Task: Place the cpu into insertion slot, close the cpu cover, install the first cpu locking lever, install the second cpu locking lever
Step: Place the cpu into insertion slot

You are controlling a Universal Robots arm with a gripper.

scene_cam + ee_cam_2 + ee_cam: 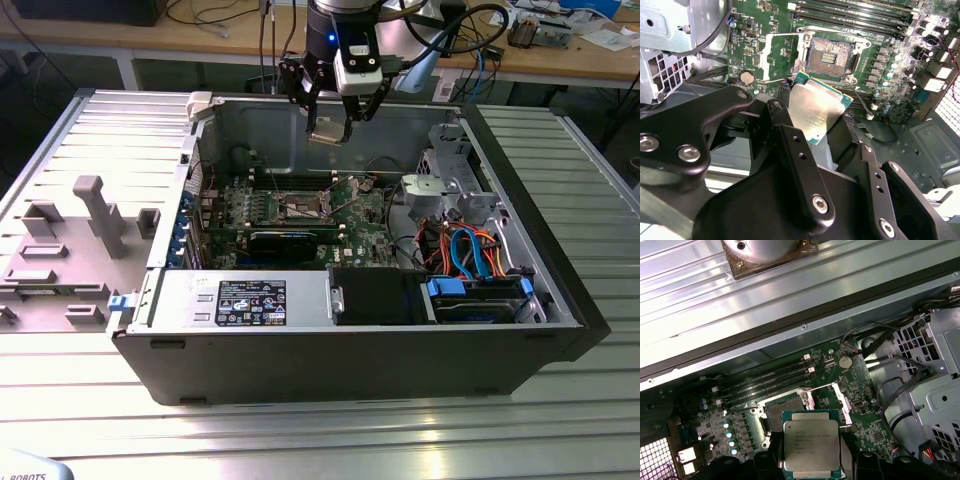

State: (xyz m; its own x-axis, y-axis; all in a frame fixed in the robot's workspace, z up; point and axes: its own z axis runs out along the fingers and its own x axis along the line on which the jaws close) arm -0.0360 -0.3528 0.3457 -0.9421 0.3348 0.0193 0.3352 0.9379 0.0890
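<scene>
1. Ribbed metal table (560, 430) carries an open computer case (300, 370). Above the case hangs the pincer (335, 118), clenched on the cpu (327, 131).
2. In both wrist views the cpu (817, 107) (811, 444) sits between the 2 dark fingers (765, 462), gripped by 2 opposite edges. Its silver top faces the first wrist view and it is clear of the board.
3. Judged from its look, the chip is light, thin and stiff. Its smooth rim could slip, and the contact face is fragile, so the edges are the place to hold it, as now.
4. Below the pincer lies the insertion slot (832, 54), dark-centred and bare.
5. Just beside the slot, the cpu cover (801, 52) stands swung open.
6. Farther out from the pincer run 4 long memory slots (770, 382), then the case wall.
</scene>
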